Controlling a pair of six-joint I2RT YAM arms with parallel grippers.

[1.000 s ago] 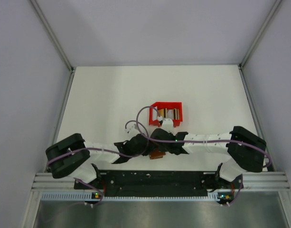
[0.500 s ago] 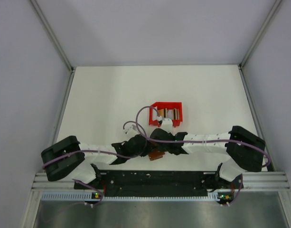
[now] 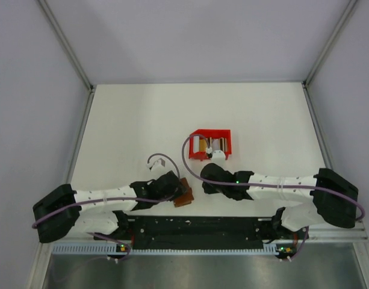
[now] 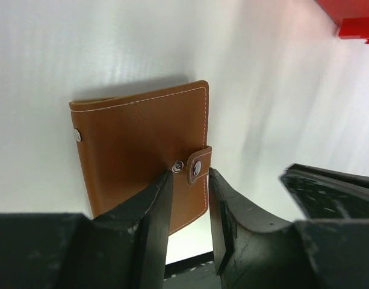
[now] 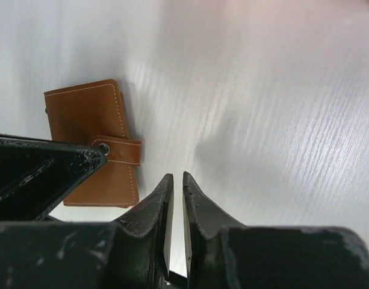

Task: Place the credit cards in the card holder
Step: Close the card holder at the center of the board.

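Separating sideways, both arms are leaving the card holder lying folded shut but unsnapped near the table's near edge, suggesting loading is ending; left gripper is hovering open above it, right gripper barely parted, empty.

The white table carries a red plastic bin, and a closed brown card holder lies flat nearer the arms' bases, left of the bin.
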